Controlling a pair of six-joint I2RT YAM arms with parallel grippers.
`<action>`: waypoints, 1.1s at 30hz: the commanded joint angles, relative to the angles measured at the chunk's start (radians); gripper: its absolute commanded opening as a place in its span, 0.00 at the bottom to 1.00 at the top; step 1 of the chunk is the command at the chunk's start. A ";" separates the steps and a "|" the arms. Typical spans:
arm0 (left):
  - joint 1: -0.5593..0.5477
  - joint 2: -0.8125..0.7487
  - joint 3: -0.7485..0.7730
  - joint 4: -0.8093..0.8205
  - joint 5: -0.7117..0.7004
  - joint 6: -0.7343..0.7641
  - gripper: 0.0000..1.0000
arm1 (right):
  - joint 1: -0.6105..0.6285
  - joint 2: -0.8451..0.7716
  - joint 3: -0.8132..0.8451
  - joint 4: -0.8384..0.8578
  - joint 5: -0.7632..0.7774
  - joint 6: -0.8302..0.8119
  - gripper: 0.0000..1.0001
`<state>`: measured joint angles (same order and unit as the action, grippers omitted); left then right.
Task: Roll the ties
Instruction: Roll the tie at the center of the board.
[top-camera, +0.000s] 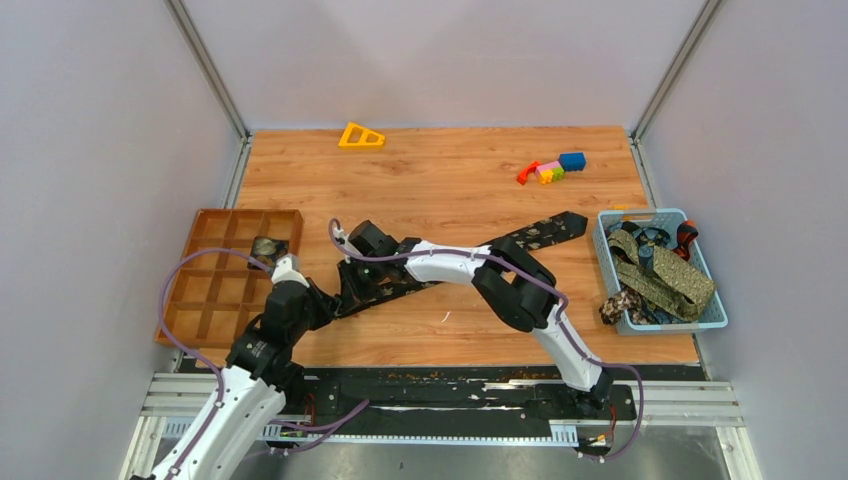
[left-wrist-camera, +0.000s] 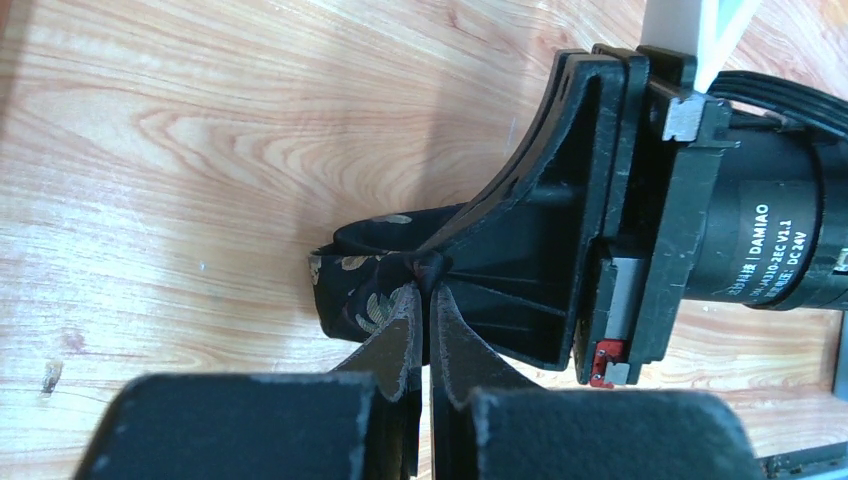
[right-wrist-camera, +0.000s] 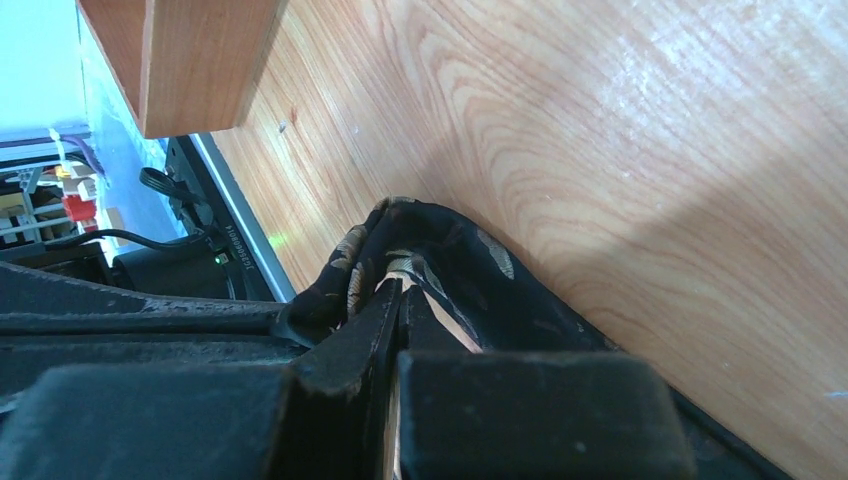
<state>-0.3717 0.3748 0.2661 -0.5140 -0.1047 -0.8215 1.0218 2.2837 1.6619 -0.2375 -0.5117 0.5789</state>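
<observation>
— Left gripper (left-wrist-camera: 428, 288) first: what is it doing?
— Clamped on the near end of the black tie (left-wrist-camera: 350, 290), which is folded over on the table (top-camera: 450, 180).
— Anything finished?
— Left of it, the tray (top-camera: 215, 300) holds what looks like one rolled tie (top-camera: 265, 246) in a back compartment.
— And the right gripper (right-wrist-camera: 400, 300)?
— Pinched on that same folded end, just beside the left one. Most of the tie lies flat, running off toward the far right.
— So, early?
— I judge so: this roll is barely begun, and a heap of ties (top-camera: 665, 275) sits unrolled in the basket (top-camera: 700, 322).
</observation>
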 joint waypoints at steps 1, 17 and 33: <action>0.001 0.014 -0.008 0.019 -0.024 -0.013 0.00 | -0.006 0.004 -0.004 0.087 -0.053 0.033 0.00; 0.002 0.303 -0.010 0.271 0.022 0.035 0.00 | -0.076 -0.223 -0.156 -0.078 0.148 -0.076 0.00; 0.002 0.453 -0.048 0.450 0.099 0.016 0.48 | -0.083 -0.268 -0.183 -0.124 0.162 -0.121 0.15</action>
<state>-0.3717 0.8337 0.2462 -0.1425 -0.0265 -0.7975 0.9340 2.0125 1.4532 -0.3668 -0.3382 0.4854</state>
